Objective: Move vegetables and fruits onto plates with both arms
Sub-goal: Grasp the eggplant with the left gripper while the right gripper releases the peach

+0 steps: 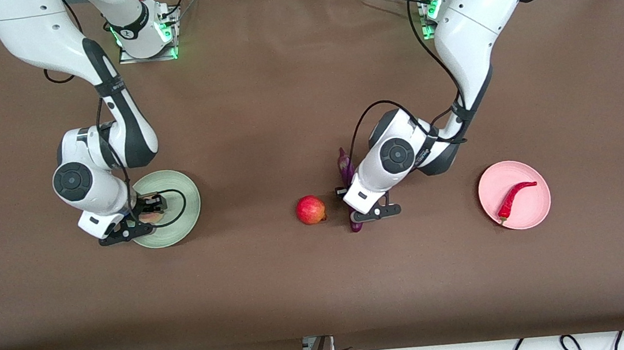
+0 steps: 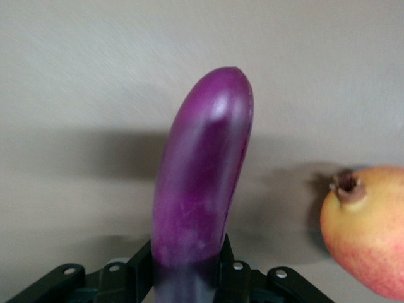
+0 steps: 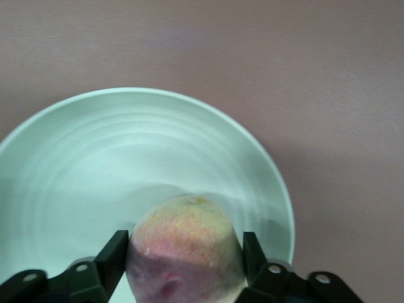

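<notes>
My left gripper (image 1: pixel 354 210) is shut on the purple eggplant (image 1: pixel 344 164) low at the table's middle. In the left wrist view the eggplant (image 2: pixel 202 177) sticks out past the left gripper (image 2: pixel 183 255), with a finger against each side. The round red fruit (image 1: pixel 310 209) lies on the table beside it and also shows in the left wrist view (image 2: pixel 369 227). My right gripper (image 1: pixel 149 214) is opening around the peach (image 3: pixel 186 252) over the pale green plate (image 1: pixel 181 203), whose surface (image 3: pixel 95 164) is bare. The red chili (image 1: pixel 514 195) lies on the pink plate (image 1: pixel 535 206).
The brown table (image 1: pixel 279 85) has open surface between the two plates and toward the arm bases. Black cables hang from both wrists. The pink plate stands toward the left arm's end, the green plate toward the right arm's end.
</notes>
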Available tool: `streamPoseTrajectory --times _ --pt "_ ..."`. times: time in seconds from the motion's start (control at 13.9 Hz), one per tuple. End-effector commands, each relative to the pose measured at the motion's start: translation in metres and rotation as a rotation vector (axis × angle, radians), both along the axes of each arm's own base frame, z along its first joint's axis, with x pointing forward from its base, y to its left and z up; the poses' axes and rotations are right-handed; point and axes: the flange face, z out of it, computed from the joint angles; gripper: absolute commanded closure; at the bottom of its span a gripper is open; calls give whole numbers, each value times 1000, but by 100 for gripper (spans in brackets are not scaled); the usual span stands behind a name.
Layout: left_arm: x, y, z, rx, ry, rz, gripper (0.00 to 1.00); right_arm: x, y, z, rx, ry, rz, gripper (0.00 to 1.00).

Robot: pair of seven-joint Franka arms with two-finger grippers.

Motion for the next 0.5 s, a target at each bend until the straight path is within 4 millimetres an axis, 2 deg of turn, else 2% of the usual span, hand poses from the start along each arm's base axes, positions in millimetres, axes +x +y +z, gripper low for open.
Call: streamPoseTrajectory --times 0.0,0.07,0.14,0.22,0.36,0.43 --pt "19 45 58 40 18 7 100 -1 -1 3 18 -15 -9 1" --pt "27 68 79 53 22 -6 100 -1 6 9 23 -16 -26 1" --pt "34 96 94 71 40 -21 100 -3 23 19 35 -9 -56 1" --pt "40 127 105 86 60 -49 100 -4 50 26 50 -3 -91 1" --pt "52 192 109 84 86 -166 100 1 87 48 59 1 -161 1" --pt "57 226 109 76 88 -216 100 3 113 63 66 5 -194 1"
